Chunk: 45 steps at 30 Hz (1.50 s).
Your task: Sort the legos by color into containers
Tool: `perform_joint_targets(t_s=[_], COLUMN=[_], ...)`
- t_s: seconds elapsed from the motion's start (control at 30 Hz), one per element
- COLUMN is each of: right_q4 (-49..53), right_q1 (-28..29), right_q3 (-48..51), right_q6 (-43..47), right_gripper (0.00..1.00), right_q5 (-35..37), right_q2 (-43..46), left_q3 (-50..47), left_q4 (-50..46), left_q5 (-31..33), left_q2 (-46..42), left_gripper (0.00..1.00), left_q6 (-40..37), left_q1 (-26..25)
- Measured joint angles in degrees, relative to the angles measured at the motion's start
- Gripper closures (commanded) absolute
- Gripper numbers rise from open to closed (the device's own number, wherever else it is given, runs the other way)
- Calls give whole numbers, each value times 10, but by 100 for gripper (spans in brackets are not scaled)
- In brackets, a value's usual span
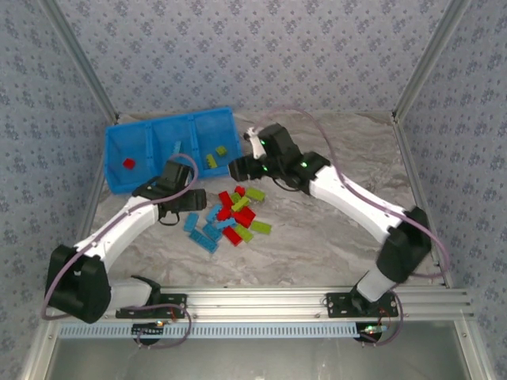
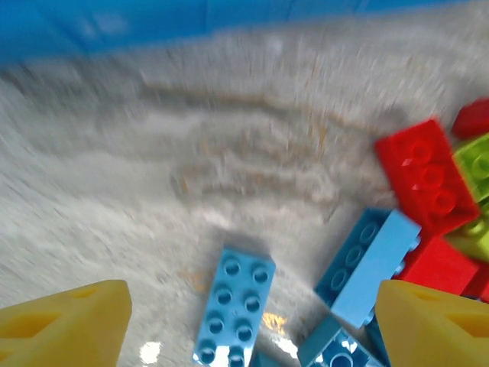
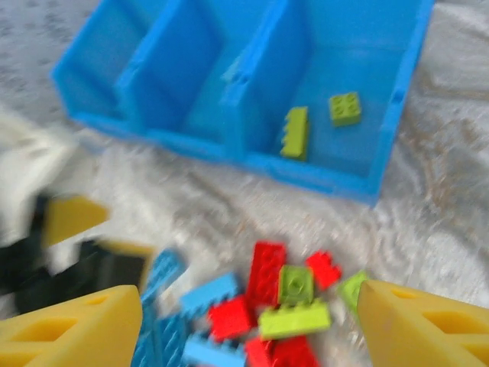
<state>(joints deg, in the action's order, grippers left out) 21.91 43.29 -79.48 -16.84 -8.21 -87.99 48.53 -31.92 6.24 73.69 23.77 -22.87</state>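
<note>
Nearest me on the overhead view is the aluminium rail carrying both arm bases. From there the left arm reaches inward, and my left gripper sits low at the left edge of the legos. These lie in a loose red, light blue and lime heap on the marbled table, mid-workspace. On the left wrist camera its yellow fingers stand wide apart, gripping nothing. A light blue brick lies flat, studs up, in the gap between them, and a red brick and more blue and lime pieces crowd in from the right. The fingers do not touch the table. Just beyond the heap hangs the right gripper, between the pile and the blue tray. Its wrist camera shows that claw spread wide too and empty, with the heap below. The tray is farthest off, at the table's back left, slightly angled, with three compartments side by side. A lone red piece lies in the left compartment and two lime bricks in the right one. The middle compartment holds a light blue piece.
</note>
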Motion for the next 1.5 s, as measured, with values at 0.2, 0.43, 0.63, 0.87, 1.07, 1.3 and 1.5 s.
perform_joint_targets(t_s=[0.2,0.43,0.63,0.87,1.07,1.3,1.5], right_q4=[-13,-26,-42,-51,-59,-68,-67], right_q1=[17,18,25,26,26,26,26], right_q3=[162,246,249,254,254,261,272], right_q6=[-3,-38,-54,-63,-68,-74,-79], right_gripper=[19,19,19,18,18,18,18], right_q5=[-61,-91,-114,-122,-122,-122,-111], right_q2=[112,155,177,196,203,204,227], left_q3=[-35,-38,-38,-16,61,231,339], left_q4=[0,13,22,9,-17,14,47], left_q5=[-33,-33,-19,-12,8,64,70], left_q2=[71,110,110,108,42,87,250], left_gripper=[28,50,61,65,70,71,68], left_q6=[26,41,38,37,36,7,-2], left_q1=[-2,-2,-1,2,4,50,131])
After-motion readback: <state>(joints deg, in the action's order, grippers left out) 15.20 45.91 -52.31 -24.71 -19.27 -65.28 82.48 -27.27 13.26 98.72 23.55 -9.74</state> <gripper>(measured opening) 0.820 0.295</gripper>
